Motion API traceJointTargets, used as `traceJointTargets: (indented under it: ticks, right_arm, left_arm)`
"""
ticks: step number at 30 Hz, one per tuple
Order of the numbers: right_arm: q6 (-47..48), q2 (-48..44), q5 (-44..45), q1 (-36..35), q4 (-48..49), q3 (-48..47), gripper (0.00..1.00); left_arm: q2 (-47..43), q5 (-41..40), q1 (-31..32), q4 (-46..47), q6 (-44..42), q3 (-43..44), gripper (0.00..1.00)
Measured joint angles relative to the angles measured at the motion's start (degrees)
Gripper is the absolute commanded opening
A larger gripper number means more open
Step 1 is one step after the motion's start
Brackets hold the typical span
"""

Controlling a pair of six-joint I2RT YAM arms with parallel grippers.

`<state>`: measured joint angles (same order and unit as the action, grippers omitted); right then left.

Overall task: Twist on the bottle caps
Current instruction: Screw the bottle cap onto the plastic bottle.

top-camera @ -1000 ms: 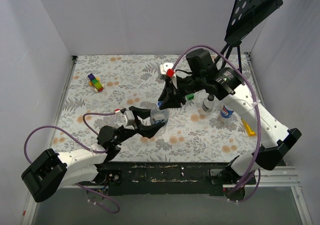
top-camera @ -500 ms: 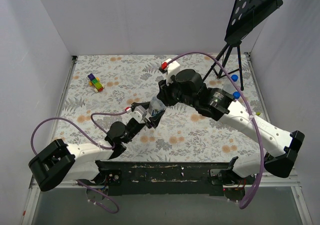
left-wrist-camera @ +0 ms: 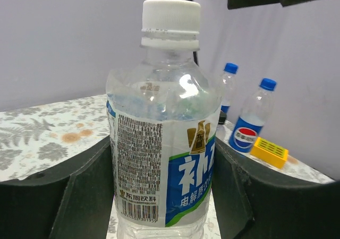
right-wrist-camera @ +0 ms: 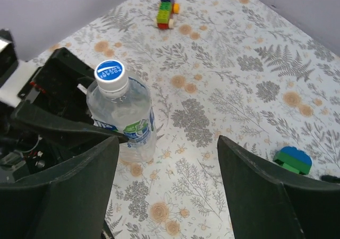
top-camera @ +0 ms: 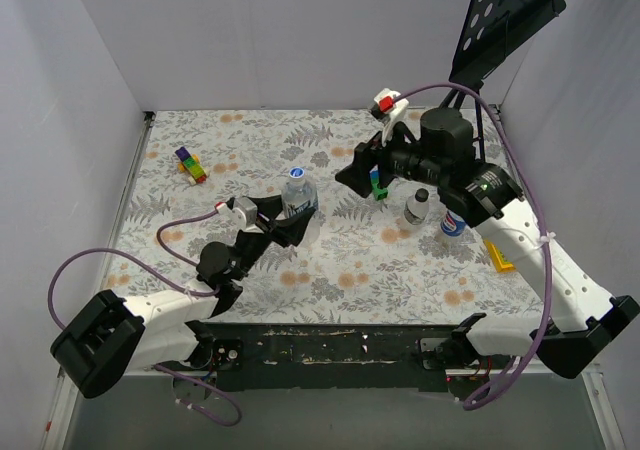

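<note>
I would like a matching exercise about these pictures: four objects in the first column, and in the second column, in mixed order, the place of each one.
Column 1
1. bottle with Chinese label
2. Pepsi bottle
3. yellow block
4. multicoloured blocks

Column 2
a. at the far left of the table
b. lying next to the Pepsi bottle
c. upright between the fingers of the left gripper
d. standing at the right, blue cap on

Pairs: 1-c, 2-d, 3-b, 4-a
</note>
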<state>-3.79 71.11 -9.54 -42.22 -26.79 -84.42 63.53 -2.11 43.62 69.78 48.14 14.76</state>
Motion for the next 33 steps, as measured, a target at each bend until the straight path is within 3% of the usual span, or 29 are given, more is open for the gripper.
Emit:
traceJointTargets:
  ticks: [4, 8, 17, 25, 33]
  right_arm:
    - [4.5, -0.2, -15.8, 6.1, 0.5, 0.0, 0.81]
    - [10.1, 1.7, -28.4, 6.9, -0.3, -0.8, 0.79]
    - [15.8, 5.5, -43.0, 6.9, -0.7, -1.7, 0.76]
    - [16.4, 5.5, -49.8, 6.8, -0.7, -1.9, 0.74]
    - [16.2, 5.4, -51.8, 6.9, -0.6, -1.9, 0.74]
  left_arm:
    - [0.0, 9.4, -3.0, 0.3, 4.7, -0.2, 0.0]
    - [0.1, 18.7, -3.3, 0.5, 7.0, 0.4, 0.0]
    - [0.9, 30.8, -3.3, 0.9, 9.3, 4.1, 0.0]
    - [1.2, 32.4, -3.3, 1.0, 9.9, 4.9, 0.0]
    - [-0.4, 25.6, -3.4, 1.0, 10.0, 4.4, 0.0]
